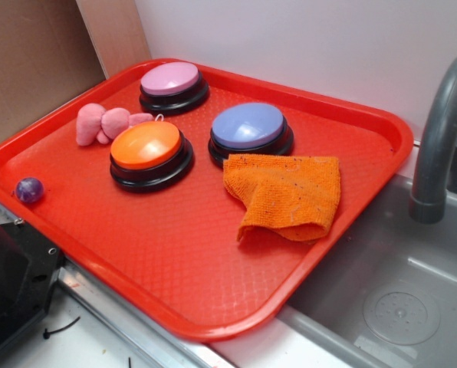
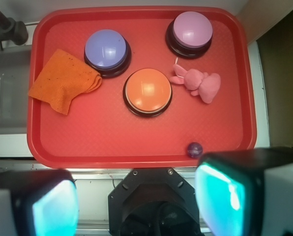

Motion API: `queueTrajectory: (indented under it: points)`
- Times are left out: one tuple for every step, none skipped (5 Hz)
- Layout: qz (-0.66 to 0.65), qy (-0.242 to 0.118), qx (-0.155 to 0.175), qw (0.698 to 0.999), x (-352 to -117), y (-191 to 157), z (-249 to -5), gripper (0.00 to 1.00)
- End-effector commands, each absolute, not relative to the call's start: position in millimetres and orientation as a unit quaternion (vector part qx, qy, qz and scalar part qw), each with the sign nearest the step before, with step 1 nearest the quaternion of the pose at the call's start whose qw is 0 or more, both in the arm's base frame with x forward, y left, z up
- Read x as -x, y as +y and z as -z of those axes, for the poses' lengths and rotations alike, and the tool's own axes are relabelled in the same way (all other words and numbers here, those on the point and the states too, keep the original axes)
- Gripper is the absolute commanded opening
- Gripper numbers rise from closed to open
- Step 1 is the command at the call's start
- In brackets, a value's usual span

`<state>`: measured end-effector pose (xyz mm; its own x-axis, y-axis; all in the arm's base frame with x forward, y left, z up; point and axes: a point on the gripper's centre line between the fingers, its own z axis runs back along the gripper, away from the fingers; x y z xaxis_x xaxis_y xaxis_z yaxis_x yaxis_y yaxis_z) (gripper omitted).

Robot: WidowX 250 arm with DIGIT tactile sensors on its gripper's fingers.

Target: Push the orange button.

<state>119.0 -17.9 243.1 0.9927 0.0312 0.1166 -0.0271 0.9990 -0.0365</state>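
Observation:
The orange button (image 1: 146, 146) has a smooth orange dome on a black base and sits left of the middle of the red tray (image 1: 182, 261). In the wrist view the orange button (image 2: 147, 90) is at the centre of the tray (image 2: 112, 142). My gripper (image 2: 136, 202) is high above the tray's near edge, over the robot base. Its two teal-padded fingers (image 2: 55, 209) stand wide apart with nothing between them. The gripper does not show in the exterior view.
A pink-topped button (image 1: 172, 80), a blue-purple-topped button (image 1: 248, 127), an orange woven cloth (image 1: 286, 194), a pink plush toy (image 1: 106, 123) and a small purple ball (image 1: 29, 189) share the tray. A grey sink (image 1: 397, 307) with a faucet (image 1: 439, 138) lies to the right. The black robot base (image 1: 14, 284) is at the lower left.

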Motion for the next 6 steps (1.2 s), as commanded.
queueTrajectory:
  points:
    - [-0.015, -0.059, 0.017, 0.998, -119.0, -17.9, -243.1, 1.0]
    - [0.009, 0.051, -0.02, 0.998, -169.0, 10.6, -193.1, 1.0]
    - [0.031, 0.057, -0.046, 0.997, -219.6, 17.5, -143.8, 1.0]
    - [0.078, 0.032, -0.043, 0.996, -226.9, 24.6, -102.7, 1.0]
    - [0.098, 0.011, -0.014, 0.995, -225.5, 27.6, -79.5, 1.0]
    - [0.11, 0.005, 0.008, 0.994, -227.7, 23.7, -65.2, 1.0]
